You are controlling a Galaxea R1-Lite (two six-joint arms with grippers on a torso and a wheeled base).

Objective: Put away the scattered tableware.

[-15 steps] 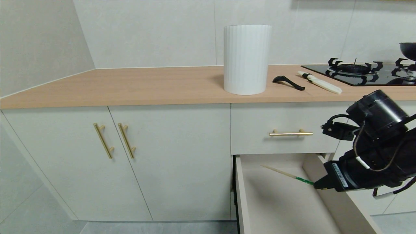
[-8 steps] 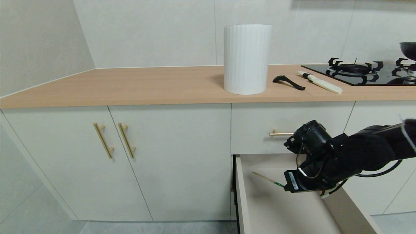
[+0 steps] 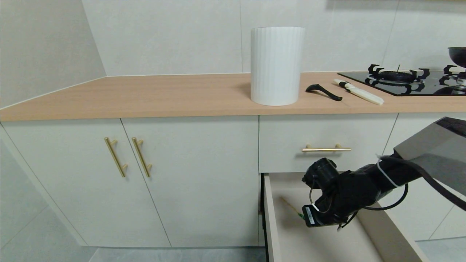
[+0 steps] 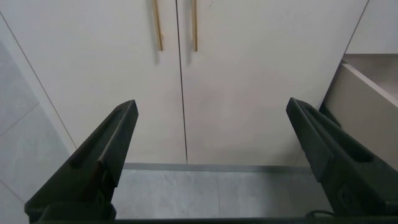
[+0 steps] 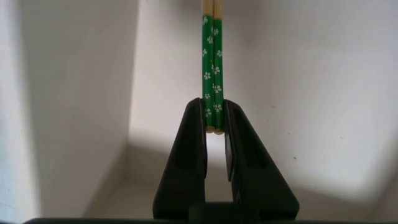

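The drawer walls (image 3: 271,218) hem the right end effector (image 3: 303,215); overhead lies open.

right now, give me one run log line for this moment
phase: place | right end effector: shut on pair of green-ended wooden chopsticks, low inside open pale drawer | left end effector: open, facing pale cabinet doors

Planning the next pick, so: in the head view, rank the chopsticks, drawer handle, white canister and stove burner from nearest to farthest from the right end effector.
1. Chopsticks, held in the right end effector, inside the drawer.
2. Drawer handle, just above.
3. White canister, on the counter.
4. Stove burner, back right.
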